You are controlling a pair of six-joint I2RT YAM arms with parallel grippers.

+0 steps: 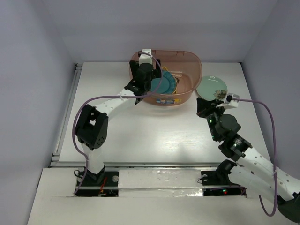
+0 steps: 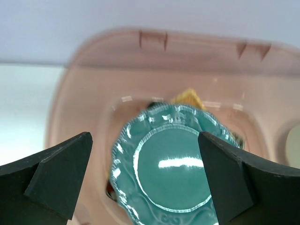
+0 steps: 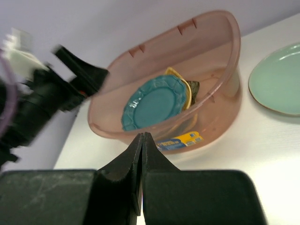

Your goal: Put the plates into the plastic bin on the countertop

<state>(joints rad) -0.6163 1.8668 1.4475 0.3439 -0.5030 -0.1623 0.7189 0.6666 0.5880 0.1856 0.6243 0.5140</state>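
Observation:
The pinkish-brown plastic bin (image 1: 187,61) stands at the back of the white countertop (image 1: 154,131). A teal scalloped plate (image 1: 164,84) lies on top inside it, over a yellow plate (image 3: 187,89) and a dark one. My left gripper (image 1: 145,79) hangs over the bin's left part, open and empty, with the teal plate (image 2: 171,173) below its jaws. A pale green round plate (image 1: 211,87) lies on the countertop right of the bin. My right gripper (image 1: 202,112) is shut and empty, near the green plate's front edge; the wrist view shows bin (image 3: 220,37) and green plate (image 3: 279,79).
White walls close in the back and both sides of the countertop. A yellow and blue label (image 3: 180,139) sticks on the bin's front wall. A purple cable runs along each arm.

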